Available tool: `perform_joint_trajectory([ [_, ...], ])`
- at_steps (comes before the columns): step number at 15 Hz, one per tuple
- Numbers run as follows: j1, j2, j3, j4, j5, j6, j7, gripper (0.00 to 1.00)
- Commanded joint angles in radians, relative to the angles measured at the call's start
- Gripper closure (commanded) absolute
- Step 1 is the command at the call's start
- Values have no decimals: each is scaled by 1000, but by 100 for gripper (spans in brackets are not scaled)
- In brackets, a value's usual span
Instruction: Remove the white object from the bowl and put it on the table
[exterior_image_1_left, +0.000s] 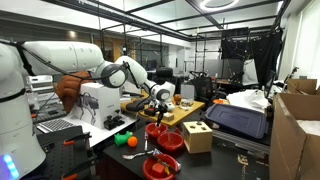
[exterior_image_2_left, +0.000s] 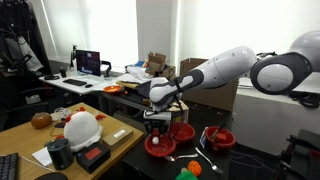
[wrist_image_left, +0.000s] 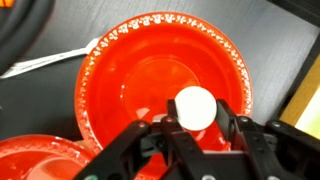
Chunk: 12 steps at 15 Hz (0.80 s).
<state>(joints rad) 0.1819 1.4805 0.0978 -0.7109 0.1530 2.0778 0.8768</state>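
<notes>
In the wrist view, the white object (wrist_image_left: 195, 105) is a small round lump between my gripper's (wrist_image_left: 196, 116) two black fingers, which close on its sides. It sits over the inside of a red bowl (wrist_image_left: 120, 70). In both exterior views my gripper (exterior_image_1_left: 158, 113) (exterior_image_2_left: 157, 126) points down just above that red bowl (exterior_image_1_left: 158, 130) (exterior_image_2_left: 160, 147) on the dark table (exterior_image_1_left: 228, 160) (exterior_image_2_left: 255, 165). The white object is small but visible in the second exterior view.
More red bowls (exterior_image_1_left: 171, 141) (exterior_image_1_left: 160, 167) (exterior_image_2_left: 218, 138) stand close by; one shows in the wrist view (wrist_image_left: 40, 160). A wooden block box (exterior_image_1_left: 197, 136), a green toy (exterior_image_1_left: 119, 140), an orange ball (exterior_image_1_left: 131, 143), a black case (exterior_image_1_left: 237, 120) and cardboard boxes (exterior_image_1_left: 297, 130) surround the spot.
</notes>
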Motion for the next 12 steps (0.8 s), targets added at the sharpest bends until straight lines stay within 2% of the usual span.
perform_joint_trajectory([
  [1, -42, -31, 45, -5, 21, 10, -102, 83],
  [7, -113, -86, 66, -35, 2, -36, -283, 83],
  [12, -165, -102, 57, -53, 2, -77, -352, 83],
])
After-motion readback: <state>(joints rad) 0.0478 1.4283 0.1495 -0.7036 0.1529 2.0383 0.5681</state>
